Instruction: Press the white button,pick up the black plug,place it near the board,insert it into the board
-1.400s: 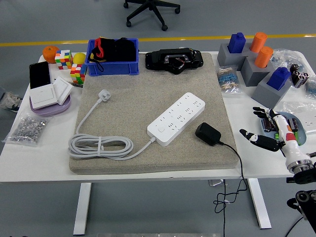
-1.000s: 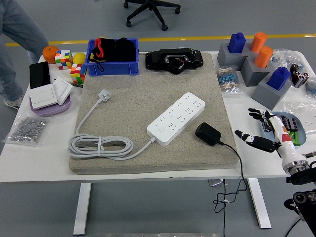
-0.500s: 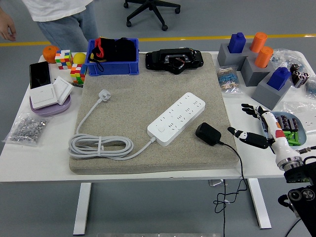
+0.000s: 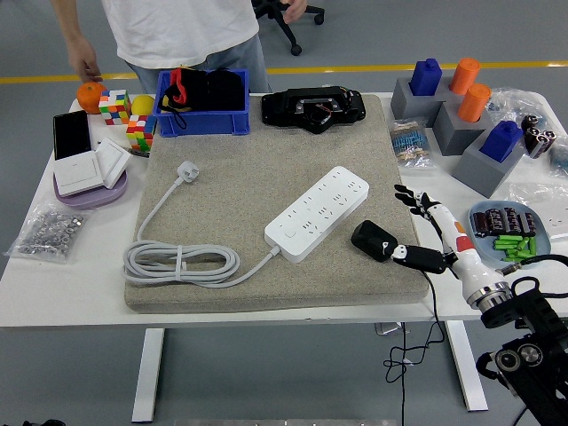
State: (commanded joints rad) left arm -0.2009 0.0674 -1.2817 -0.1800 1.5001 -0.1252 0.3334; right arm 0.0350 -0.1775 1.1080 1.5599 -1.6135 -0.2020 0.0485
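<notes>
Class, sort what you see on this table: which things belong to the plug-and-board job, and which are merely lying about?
Job:
- power strip, with its white button at the near end
- black plug
- right hand, open, by the plug

Lying about:
- blue bin
- cubes
- grey blocks
- bag of nuts
- wall switches

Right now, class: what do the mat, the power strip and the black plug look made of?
Mat: probably felt or woven fabric, matte, speckled grey-beige. Power strip: smooth white plastic, it seems, with moulded sockets. Black plug: likely hard plastic, with a slight sheen.
</notes>
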